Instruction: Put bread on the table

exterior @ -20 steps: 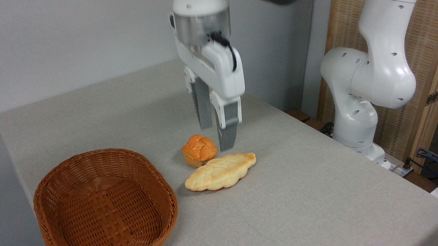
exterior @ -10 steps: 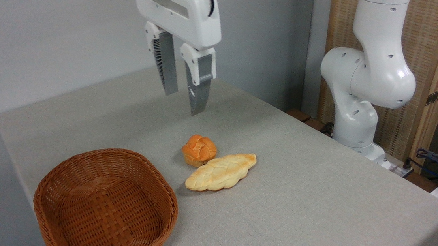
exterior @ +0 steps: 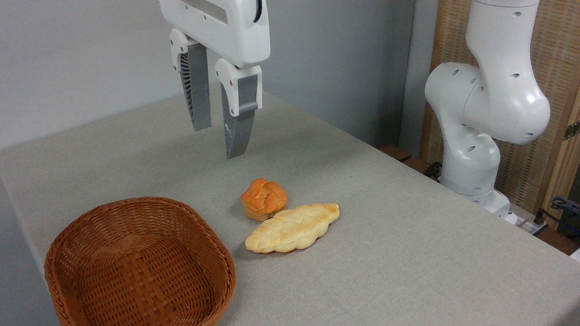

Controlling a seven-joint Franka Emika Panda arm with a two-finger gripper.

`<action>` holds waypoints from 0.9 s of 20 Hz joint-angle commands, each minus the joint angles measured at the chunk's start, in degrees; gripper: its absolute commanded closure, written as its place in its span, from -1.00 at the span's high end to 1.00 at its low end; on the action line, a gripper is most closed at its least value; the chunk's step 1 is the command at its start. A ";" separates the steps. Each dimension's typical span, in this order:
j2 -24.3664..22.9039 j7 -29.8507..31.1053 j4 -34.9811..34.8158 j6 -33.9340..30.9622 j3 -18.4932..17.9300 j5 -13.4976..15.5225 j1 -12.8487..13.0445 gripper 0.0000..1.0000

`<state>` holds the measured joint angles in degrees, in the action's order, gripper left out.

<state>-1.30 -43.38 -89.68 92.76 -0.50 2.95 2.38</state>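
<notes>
braided bread [exterior: 293, 227] flat on desk [exterior: 418, 258], touching round bun [exterior: 263, 198], claw [exterior: 218, 128] parted, empty, high above

My gripper [exterior: 217, 136] hangs high, pointing down, its two ribbed grey fingers [exterior: 195, 91] parted and holding nothing.

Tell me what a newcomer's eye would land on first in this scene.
Probably the white gripper, open and empty, hanging above the grey table. Below it to the right, the braided bread lies flat on the cloth against a small round bun. An empty wicker basket sits at the near left corner.
</notes>
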 commanded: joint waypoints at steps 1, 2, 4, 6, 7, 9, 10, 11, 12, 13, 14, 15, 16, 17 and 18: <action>-0.72 1.28 -2.96 3.92 -0.12 -0.66 0.52 1.00; -0.72 1.28 -3.13 3.92 -0.12 -0.66 0.52 1.00; -1.42 1.28 -3.92 3.92 -0.12 -0.66 0.60 1.00; -1.51 1.28 -4.36 3.49 0.06 -0.66 0.60 1.00; -1.51 1.36 -4.37 3.48 0.14 -0.58 0.60 1.00; -1.51 1.80 -4.37 3.22 0.58 -0.58 0.60 1.00; -1.51 2.24 -4.37 2.17 0.58 -0.49 0.60 1.00; -1.42 2.33 -4.37 1.73 0.58 -0.49 0.60 1.00; -1.51 2.33 -4.37 1.55 0.67 -0.23 0.60 1.00; -1.51 2.42 -4.37 1.46 0.59 -0.14 0.60 1.00; -1.51 2.33 -4.37 0.59 0.58 -0.14 0.60 1.00; -1.51 2.25 -4.28 -0.03 0.67 -0.14 0.60 1.00; -1.51 2.16 -4.28 -0.64 0.59 -0.14 0.60 1.00; -1.51 2.07 -4.28 -0.65 0.67 -0.14 0.60 1.00; -1.51 2.07 -4.19 -0.65 0.67 -0.14 0.60 1.00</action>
<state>-1.62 -42.17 -93.02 93.18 0.03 2.95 2.89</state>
